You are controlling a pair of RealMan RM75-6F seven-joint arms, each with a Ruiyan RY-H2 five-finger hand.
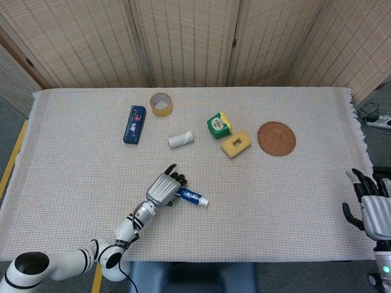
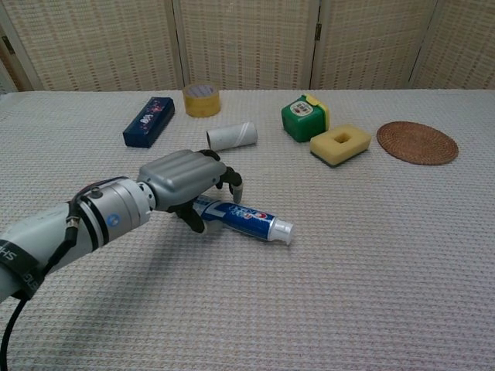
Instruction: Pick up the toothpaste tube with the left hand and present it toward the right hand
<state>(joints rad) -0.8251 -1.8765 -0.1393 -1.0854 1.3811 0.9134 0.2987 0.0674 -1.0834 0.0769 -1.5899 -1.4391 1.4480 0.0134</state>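
The blue and white toothpaste tube [image 1: 193,197] lies on the cloth, its white cap [image 2: 283,230] pointing right. My left hand [image 2: 186,182] sits over the tube's tail end, fingers arched across the far side and the thumb on the near side; the tail is hidden under the palm. The tube [image 2: 251,222] still rests on the cloth and I see no firm grip. In the head view the left hand [image 1: 164,189] covers the tube's left part. My right hand [image 1: 368,207] hangs at the table's right edge, fingers apart, holding nothing.
Further back on the cloth lie a blue box [image 1: 134,124], a tape roll [image 1: 161,104], a white cylinder [image 1: 181,140], a green box [image 1: 219,124], a yellow sponge [image 1: 236,144] and a round woven coaster [image 1: 276,138].
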